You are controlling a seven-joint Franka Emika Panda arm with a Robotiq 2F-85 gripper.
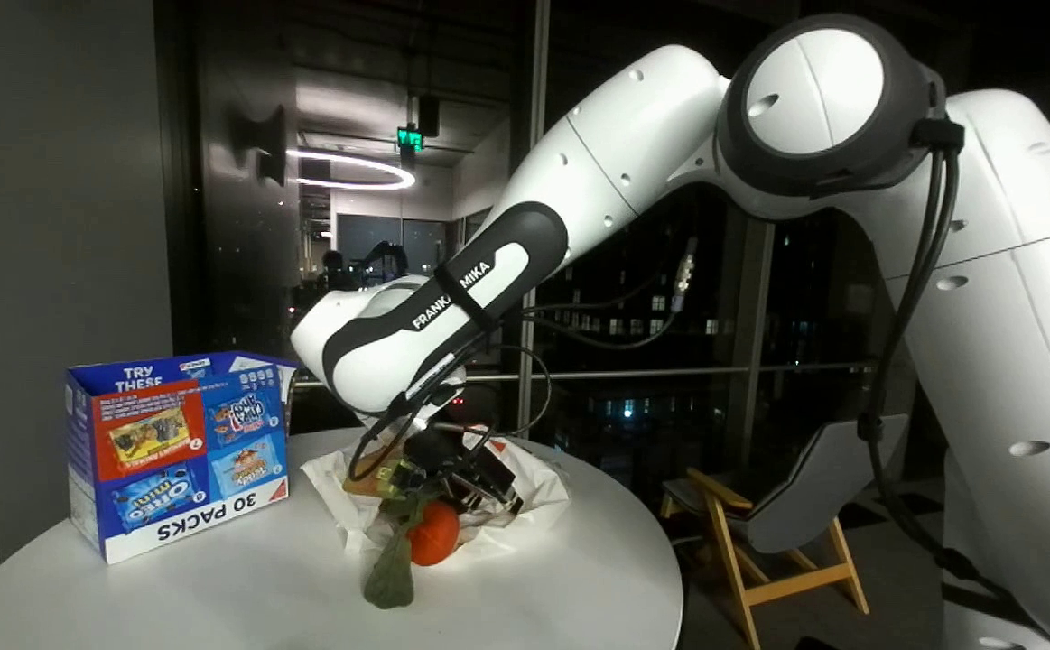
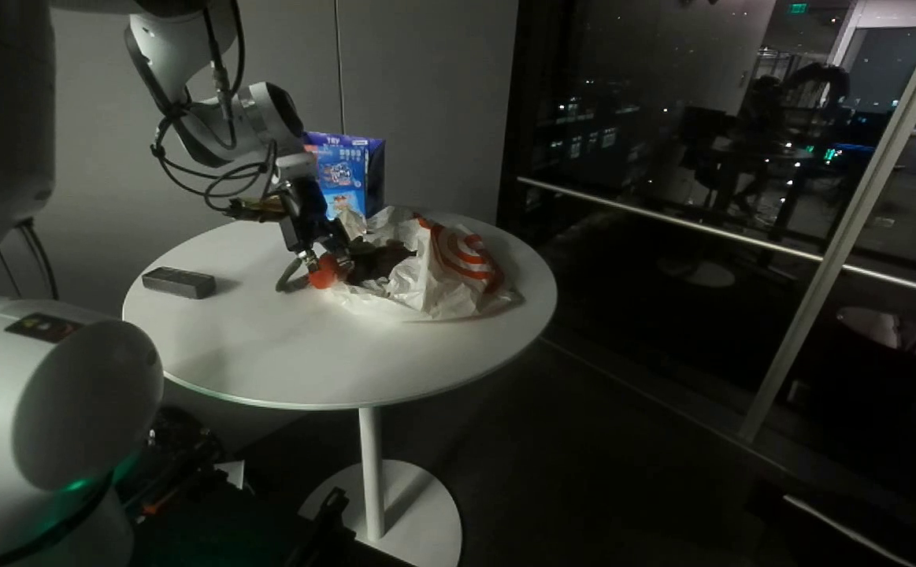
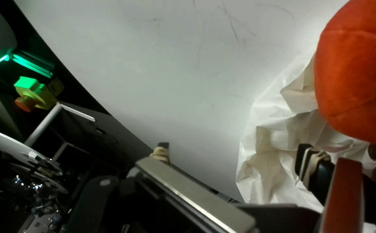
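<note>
My gripper [image 3: 234,157] is open, its fingertips wide apart with nothing held between them in the wrist view. It points down at the opening of a crumpled white plastic bag [image 3: 265,155], which has a red ring print in an exterior view [image 2: 458,272]. A round orange-red plush thing [image 3: 359,71] lies at the bag's edge, beyond the right finger. It shows close by the fingertips in both exterior views [image 1: 434,534] [image 2: 322,273]; contact cannot be told. A grey-green leaf-like piece [image 1: 390,573] lies beside it on the table. Dark contents [image 2: 379,264] show inside the bag.
A blue snack box [image 1: 190,460] stands upright on the round white table [image 1: 579,587], behind the gripper in an exterior view [image 2: 343,173]. A dark grey block [image 2: 179,282] lies near the table's edge. A chair [image 1: 768,506] stands beyond the table, near the windows.
</note>
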